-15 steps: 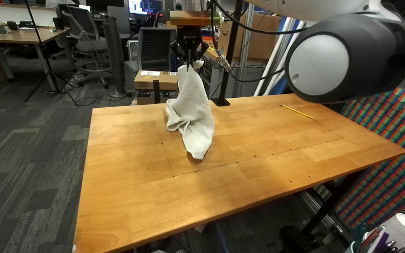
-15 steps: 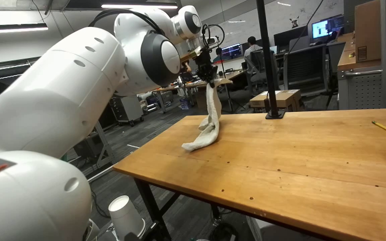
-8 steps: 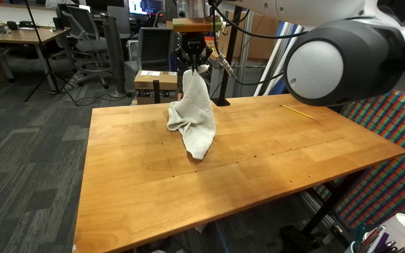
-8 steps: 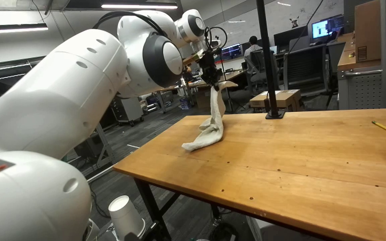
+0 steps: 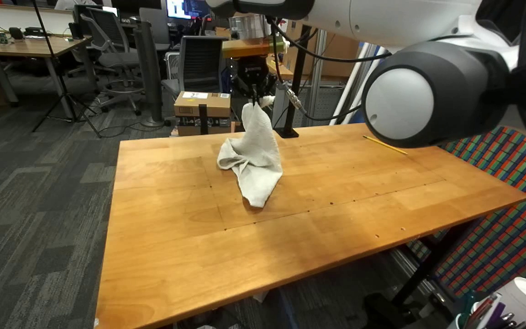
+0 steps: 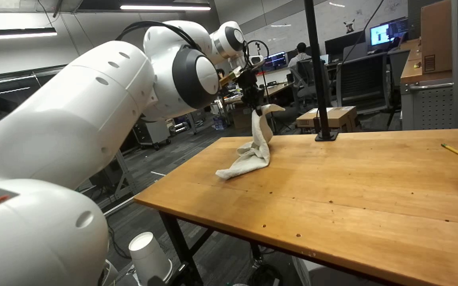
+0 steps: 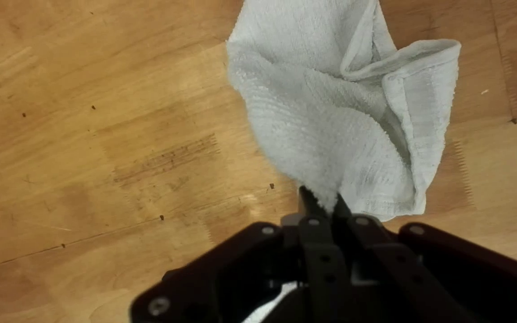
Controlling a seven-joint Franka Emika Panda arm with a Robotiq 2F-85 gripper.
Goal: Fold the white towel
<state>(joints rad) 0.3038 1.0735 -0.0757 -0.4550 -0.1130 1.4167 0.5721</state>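
The white towel hangs as a steep, creased peak from my gripper, which is shut on its upper part. Its lower portion rests bunched on the wooden tabletop, with a pointed corner lying toward the camera in an exterior view. Beyond the fingertips a short loose end of the towel sticks out to the far side. In the wrist view the cloth narrows to a pinch between the dark fingers, and a folded, hemmed edge lies to the right. The part between the pads is hidden.
A yellow pencil lies on the wooden table. A black post rises from the table's edge near the towel. Past that edge a cardboard box stands lower down. The arm's large elbow overhangs one side.
My gripper has come down and shifted slightly to the right in both exterior views, still gripping the towel. More of the cloth now slumps onto the table, and its near corner stays put.
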